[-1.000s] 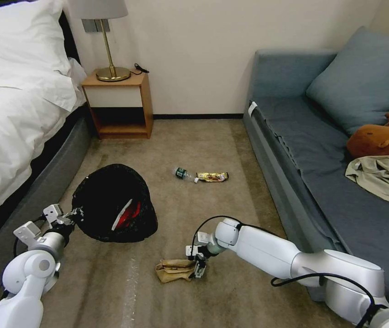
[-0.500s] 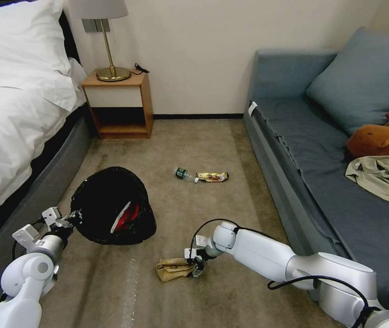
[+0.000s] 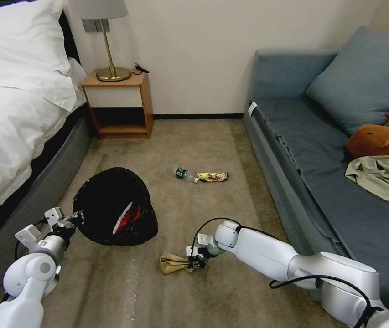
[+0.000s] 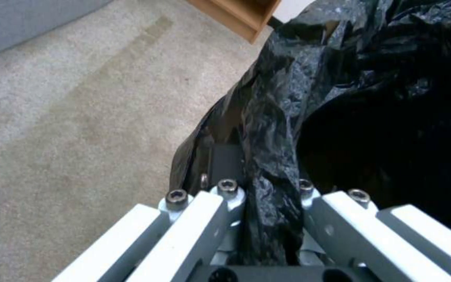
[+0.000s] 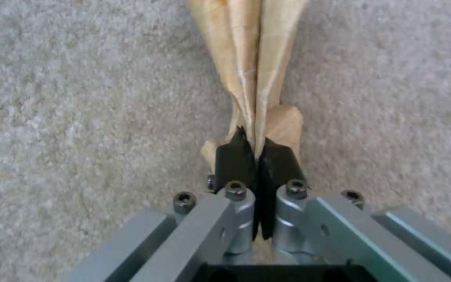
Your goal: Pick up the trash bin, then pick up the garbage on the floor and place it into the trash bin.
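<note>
Black pads (image 5: 246, 156): pressed together on a pleat of the paper bag (image 5: 251, 58), rt gripper (image 3: 197, 263) low over the carpet (image 3: 230, 150).
Paper bag: light, soft, crumples; judged to hold best by a bunched fold, as gripped.
Left gripper (image 4: 267, 196): pinching the bin (image 3: 114, 205) by its liner rim; bin tilted, held just left of the bag.
Liner: thin, slippery plastic, could slip or tear.
Inside bin: red packet (image 3: 128, 217).
Floor, farther off: bottle (image 3: 184, 174) touching gold wrapper (image 3: 212, 176).

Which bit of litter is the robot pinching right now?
The crumpled brown paper bag, pinched in the right pincer. The bottle and gold wrapper lie untouched farther off.
</note>
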`<state>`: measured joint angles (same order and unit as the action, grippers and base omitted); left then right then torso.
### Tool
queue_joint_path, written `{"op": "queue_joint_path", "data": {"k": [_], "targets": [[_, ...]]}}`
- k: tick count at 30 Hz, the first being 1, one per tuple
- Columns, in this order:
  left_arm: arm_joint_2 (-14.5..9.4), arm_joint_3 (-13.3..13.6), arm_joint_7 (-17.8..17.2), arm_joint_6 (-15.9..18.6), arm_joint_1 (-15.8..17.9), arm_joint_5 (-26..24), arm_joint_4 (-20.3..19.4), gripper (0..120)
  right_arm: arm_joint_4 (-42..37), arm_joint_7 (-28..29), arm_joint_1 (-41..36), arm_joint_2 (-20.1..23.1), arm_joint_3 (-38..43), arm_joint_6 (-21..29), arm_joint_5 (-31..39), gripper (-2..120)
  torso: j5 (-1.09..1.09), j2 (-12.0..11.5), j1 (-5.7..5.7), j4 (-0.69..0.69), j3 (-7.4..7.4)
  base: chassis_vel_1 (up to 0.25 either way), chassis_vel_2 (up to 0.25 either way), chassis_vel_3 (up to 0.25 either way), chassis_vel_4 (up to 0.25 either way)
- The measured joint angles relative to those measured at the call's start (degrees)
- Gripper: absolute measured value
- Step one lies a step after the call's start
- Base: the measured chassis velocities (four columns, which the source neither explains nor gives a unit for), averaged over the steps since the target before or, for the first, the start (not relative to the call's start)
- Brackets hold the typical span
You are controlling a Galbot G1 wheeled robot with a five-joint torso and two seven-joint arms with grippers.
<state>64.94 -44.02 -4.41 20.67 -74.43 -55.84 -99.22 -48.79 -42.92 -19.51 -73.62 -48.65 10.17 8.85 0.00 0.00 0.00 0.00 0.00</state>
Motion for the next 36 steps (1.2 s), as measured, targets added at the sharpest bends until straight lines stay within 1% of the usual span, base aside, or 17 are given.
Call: {"op": "queue_joint_path", "data": {"k": [3,6,8,9,12,13,15,16,18,19,21,24,26,31,33,34,36], "targets": [[0.06,0.13,0.0,0.0,0.01,0.05,-0.09,3,-0.99,0.42,0.31,0.93,0.01,0.26,0.56,0,0.0,0.0,0.0,0.0,0.0,0.0,0.0,0.0,0.0],[0.12,0.35,-0.07,0.0,0.1,0.3,-0.16,3,-2.87,1.19,1.4,2.88,0.1,0.68,1.73,0,0.01,0.0,0.0,0.0,0.0,0.0,0.0,0.0,0.0],[0.16,0.62,-0.11,0.0,0.15,0.57,-0.16,3,-4.27,1.64,2.48,4.93,0.62,1.04,2.54,0,0.01,0.0,0.0,0.01,0.0,0.0,0.0,0.0,0.0],[0.16,0.62,-0.11,0.0,0.15,0.57,-0.16,3,-4.27,1.64,2.48,4.93,0.62,1.04,2.54,0,0.01,0.0,0.0,0.01,0.0,0.0,0.0,0.0,0.0],[0.18,0.88,-0.16,0.04,0.22,0.82,-0.26,3,-6.31,2.25,4.04,8.87,2.44,1.82,3.1,0,0.01,0.0,0.0,0.0,0.0,0.0,0.0,0.0,0.0],[0.18,0.88,-0.16,0.04,0.22,0.82,-0.26,3,-6.31,2.25,4.04,8.87,2.44,1.82,3.1,0,0.01,0.0,0.0,0.0,0.0,0.0,0.0,0.0,0.0],[0.15,0.98,-0.21,0.12,0.36,1.02,-0.33,3,-7.65,2.85,5.01,12.19,4.33,2.36,3.14,0,0.0,0.0,0.0,-0.01,0.0,0.0,0.0,0.0,0.0],[0.15,0.98,-0.21,0.12,0.36,1.02,-0.33,3,-7.65,2.85,5.01,12.19,4.33,2.36,3.14,0,0.0,0.0,0.0,-0.01,0.0,0.0,0.0,0.0,0.0],[0.06,1.07,-0.21,0.2,0.5,1.16,-0.36,3,-8.99,3.89,5.37,14.41,6.4,2.88,3.05,0,0.01,0.0,0.0,-0.02,0.0,0.0,0.0,0.0,0.0],[0.06,1.07,-0.21,0.2,0.5,1.16,-0.36,3,-8.99,3.89,5.37,14.41,6.4,2.88,3.05,0,0.01,0.0,0.0,-0.02,0.0,0.0,0.0,0.0,0.0],[0.02,1.35,-0.21,0.23,0.61,1.49,-0.24,3,-10.83,6.02,5.37,16.47,9.96,4.03,3.07,0,0.01,0.0,0.0,0.0,0.0,0.0,0.0,0.0,0.0],[0.12,1.69,-0.17,0.24,0.62,1.86,-0.07,3,-11.85,7.64,5.37,17.33,11.71,4.46,3.31,0,0.01,0.0,0.0,0.0,0.0,0.0,0.0,0.0,0.0],[0.42,2.32,-0.05,0.27,0.62,2.55,0.19,3,-13.69,10.64,5.54,18.17,14.25,5.34,4.41,0,0.02,0.0,0.0,-0.01,0.0,0.0,0.0,0.0,0.0],[1.02,3.6,0.37,0.31,0.62,3.88,1.11,3,-15.59,12.07,6.26,18.39,18.08,4.5,5.71,0,0.0,0.0,0.0,0.0,0.0,0.0,0.0,0.0,0.0],[1.43,4.21,0.53,0.31,0.63,4.41,1.69,3,-18.11,12.37,7.17,18.57,20.27,4.28,6.67,0,0.0,0.0,0.0,0.0,0.0,0.0,0.0,0.0,0.0],[1.43,4.21,0.53,0.31,0.63,4.41,1.69,3,-18.11,12.37,7.17,18.57,20.27,4.28,6.67,0,0.0,0.0,0.0,0.0,0.0,0.0,0.0,0.0,0.0],[2.06,4.64,0.65,0.35,0.63,4.7,2.12,3,-21.23,12.27,8.76,18.75,22.1,3.64,8.61,0,-0.01,0.0,0.0,0.01,0.0,0.0,0.0,0.0,0.0]]}}
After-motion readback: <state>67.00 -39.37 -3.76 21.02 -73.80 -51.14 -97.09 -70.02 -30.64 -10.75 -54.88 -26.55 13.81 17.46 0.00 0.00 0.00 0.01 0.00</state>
